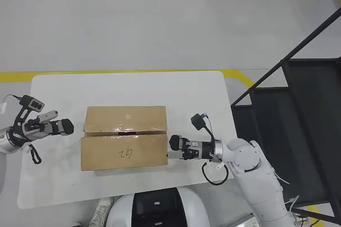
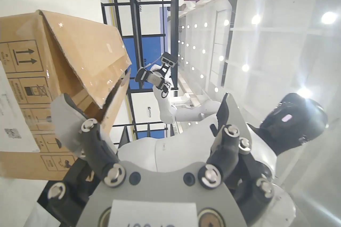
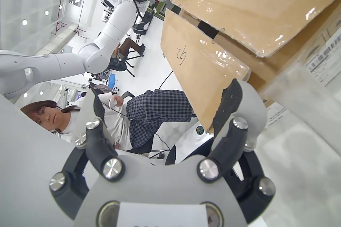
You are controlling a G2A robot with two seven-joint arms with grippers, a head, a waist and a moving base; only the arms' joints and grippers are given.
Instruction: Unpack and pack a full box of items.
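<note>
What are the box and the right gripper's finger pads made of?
The box: brown corrugated cardboard, matte, frayed at the flap edges; glossy clear tape along its seam, judging by the glare. The right gripper pads: dark, rough-textured, probably rubber.

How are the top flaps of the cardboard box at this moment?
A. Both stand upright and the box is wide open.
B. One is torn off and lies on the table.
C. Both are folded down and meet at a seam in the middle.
C: seen from the top, both flaps of the box lie folded down and meet along a middle seam.
</note>
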